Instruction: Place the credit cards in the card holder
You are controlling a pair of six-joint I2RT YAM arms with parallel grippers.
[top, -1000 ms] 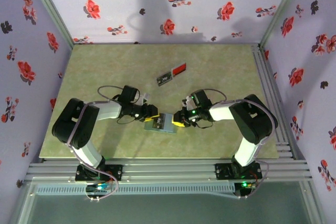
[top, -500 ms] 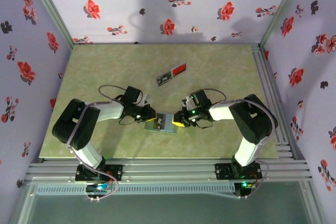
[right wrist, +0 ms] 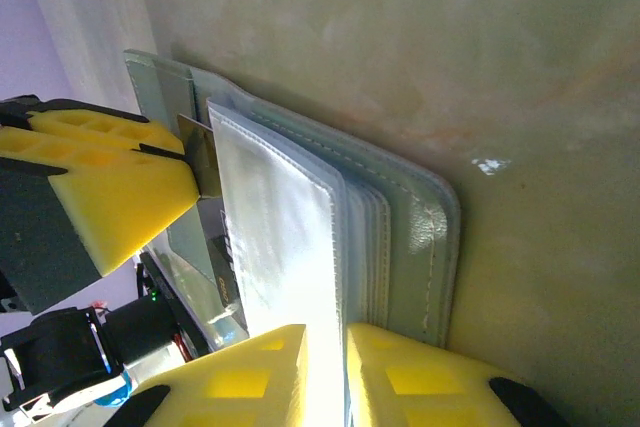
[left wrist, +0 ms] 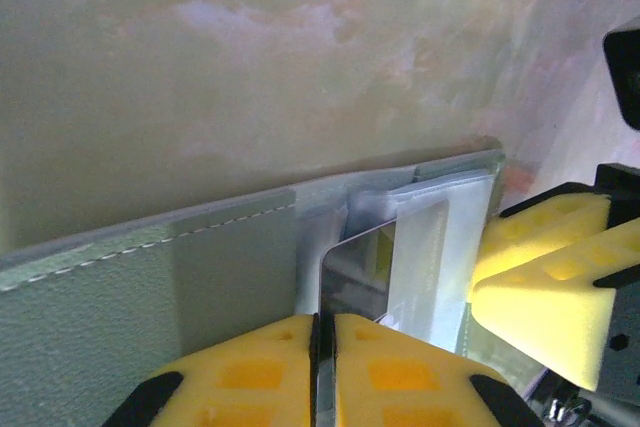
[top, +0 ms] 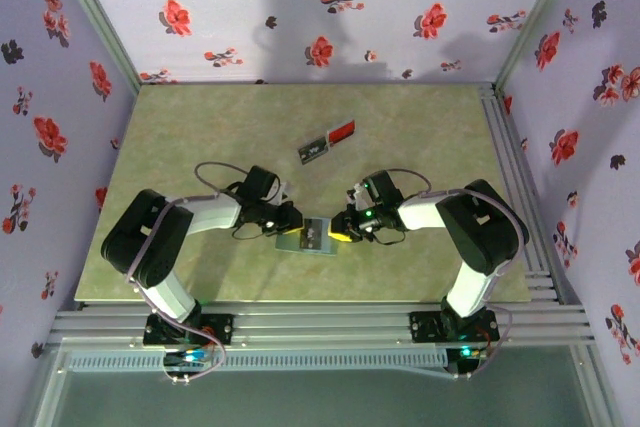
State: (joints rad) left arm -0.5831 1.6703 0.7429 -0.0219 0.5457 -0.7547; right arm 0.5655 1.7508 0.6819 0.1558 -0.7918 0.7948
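- A slate grey-teal folding card holder (top: 314, 240) lies open near the front of the green mottled desk (top: 200, 127), between the two arms.
- The left gripper (left wrist: 322, 332) is pinched tight on a thin dark glossy card (left wrist: 355, 265), whose far end sits at the holder's pocket.
- The right gripper (right wrist: 326, 347) clamps the holder by its clear plastic sleeves (right wrist: 270, 207).
- A red card (top: 342, 131) and a dark card (top: 313, 149) lie side by side farther back.

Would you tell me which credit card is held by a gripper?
The glossy dark card, pinched edge-on by the left gripper at the card holder; the red card and the other dark card lie loose.
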